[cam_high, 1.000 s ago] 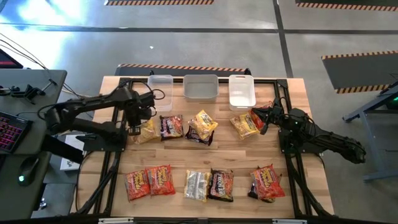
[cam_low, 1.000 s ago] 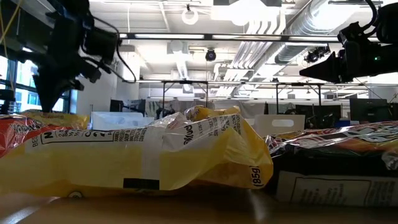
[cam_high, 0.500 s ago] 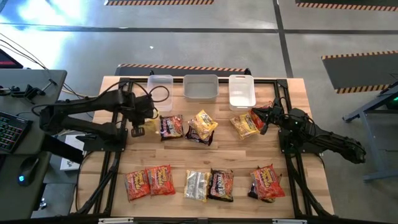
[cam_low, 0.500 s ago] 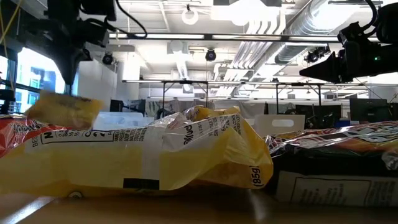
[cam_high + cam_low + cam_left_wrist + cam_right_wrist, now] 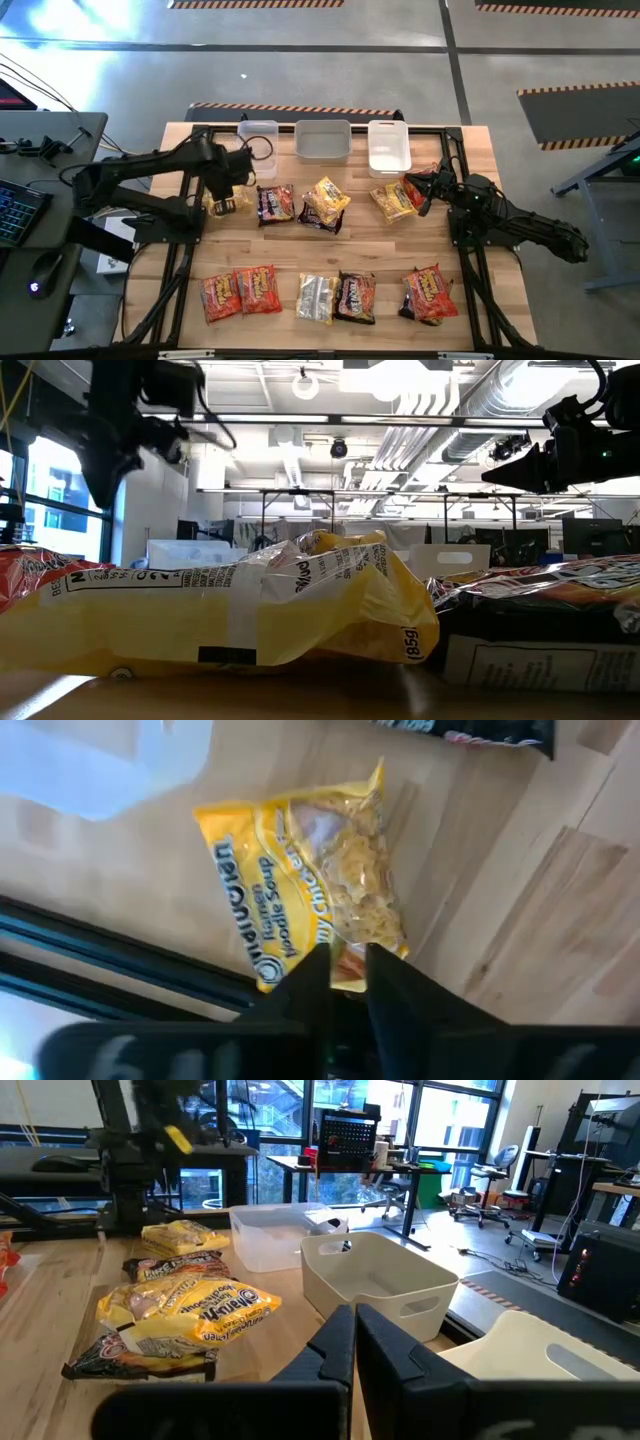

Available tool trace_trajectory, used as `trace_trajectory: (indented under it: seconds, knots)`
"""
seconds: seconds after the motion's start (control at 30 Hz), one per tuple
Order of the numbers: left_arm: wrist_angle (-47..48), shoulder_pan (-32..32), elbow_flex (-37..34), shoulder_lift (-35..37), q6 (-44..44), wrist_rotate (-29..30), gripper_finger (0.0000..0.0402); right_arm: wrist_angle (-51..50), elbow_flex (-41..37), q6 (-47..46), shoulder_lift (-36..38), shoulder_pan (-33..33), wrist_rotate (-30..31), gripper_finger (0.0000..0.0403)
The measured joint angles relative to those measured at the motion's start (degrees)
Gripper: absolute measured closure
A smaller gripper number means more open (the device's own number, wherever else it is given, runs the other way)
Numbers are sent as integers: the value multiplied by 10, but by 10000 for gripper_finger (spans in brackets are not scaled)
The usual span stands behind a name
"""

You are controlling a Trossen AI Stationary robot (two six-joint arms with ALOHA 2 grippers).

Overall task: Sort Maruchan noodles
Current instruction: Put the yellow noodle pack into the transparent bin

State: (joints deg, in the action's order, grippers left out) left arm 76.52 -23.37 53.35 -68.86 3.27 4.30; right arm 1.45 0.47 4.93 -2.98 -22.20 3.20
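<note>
Crinkle and glare across the low view: a yellow packet in front (image 5: 250, 610) blocking most of the table, with a dark wrapper (image 5: 540, 650) cut off at the edge. Hard to read any label there beyond scraps of print.

Hanging well above the table at the far left, the left gripper (image 5: 221, 188), fingers (image 5: 312, 982) a narrow slit apart and empty in the low view. Directly beneath it, flat on the bare wood just beside the black frame rail (image 5: 120, 960), a yellow noodle packet (image 5: 224, 203), glossy, transparent in part, showing curly noodles inside. Cannot tell from the wrist view whether its edge touches the fingertips.

Raised at the far right, the right gripper (image 5: 420, 193), fingers pressed together on nothing, beside another yellow packet (image 5: 392, 202).

Along the far edge, three rectangular tubs (image 5: 323, 140), smooth-walled, one clear, one white. Near the front edge, a row of red, pale and dark packets (image 5: 316, 297), all flat and wrinkled.
</note>
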Motion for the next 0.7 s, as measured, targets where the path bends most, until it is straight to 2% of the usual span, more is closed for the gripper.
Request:
trace_trajectory:
  seconds: [0.2,0.37,0.53,0.7]
  knots:
    - [-1,-130,0,-33,63,-27,257,0,0,0,0,0,0,403]
    - [-3,-228,0,-34,117,-58,222,0,0,0,0,0,0,403]
    - [-12,-277,-25,-35,157,-60,212,0,0,0,0,0,0,403]
    - [-31,-290,-71,-35,190,-41,211,0,0,0,0,0,0,403]
